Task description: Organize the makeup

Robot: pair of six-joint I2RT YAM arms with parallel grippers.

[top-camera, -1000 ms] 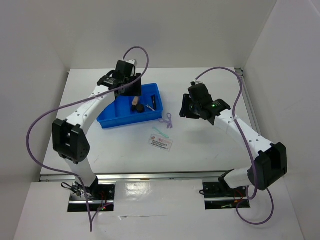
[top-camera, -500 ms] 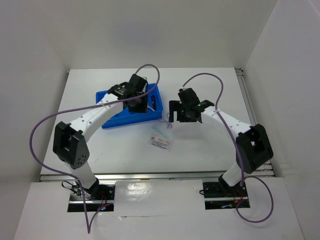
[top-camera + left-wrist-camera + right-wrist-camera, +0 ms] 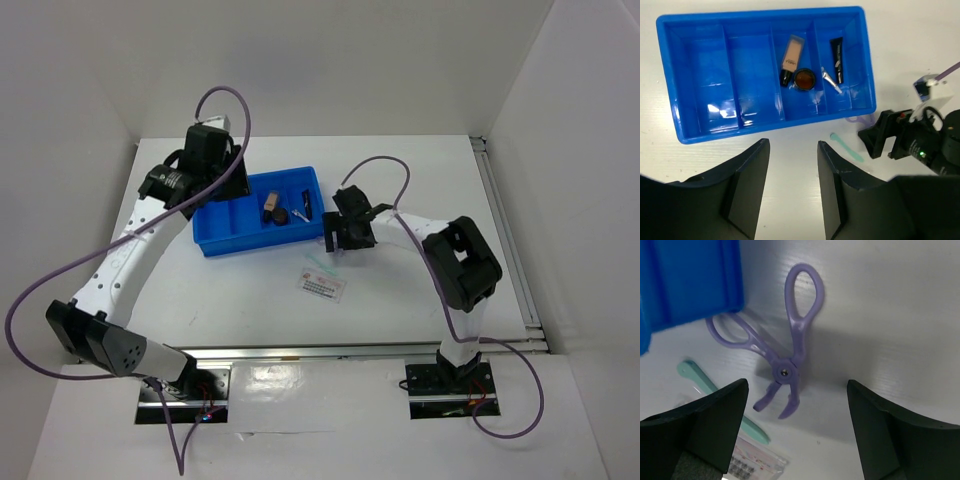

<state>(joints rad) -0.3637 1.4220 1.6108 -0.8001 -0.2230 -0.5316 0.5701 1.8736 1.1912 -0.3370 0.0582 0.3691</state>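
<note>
The blue tray (image 3: 700, 75) holds the beige tube with black cap (image 3: 791, 54), the round dark jar (image 3: 804, 79), the thin black stick (image 3: 836, 52) and the silvery clip (image 3: 831, 80). My left gripper (image 3: 792, 145) is open and empty, high above the table in front of the tray; in the top view it (image 3: 213, 172) is over the tray's back left. The purple loop (image 3: 790, 352) lies on the table by the tray's corner. My right gripper (image 3: 796, 385) is open, low over it, not touching. The white red-printed sachet (image 3: 321, 287) lies nearer the front.
A thin teal stick (image 3: 715, 390) lies on the table between the purple loop and the sachet (image 3: 756, 460). The tray's two left compartments (image 3: 747, 75) hold nothing. The tray's corner (image 3: 695, 285) is right beside the purple loop. White walls close in the table on three sides.
My left gripper has drawn back from over the tray's right compartments to its back left and risen. My right gripper has moved left and down onto the spot of the purple loop.
</note>
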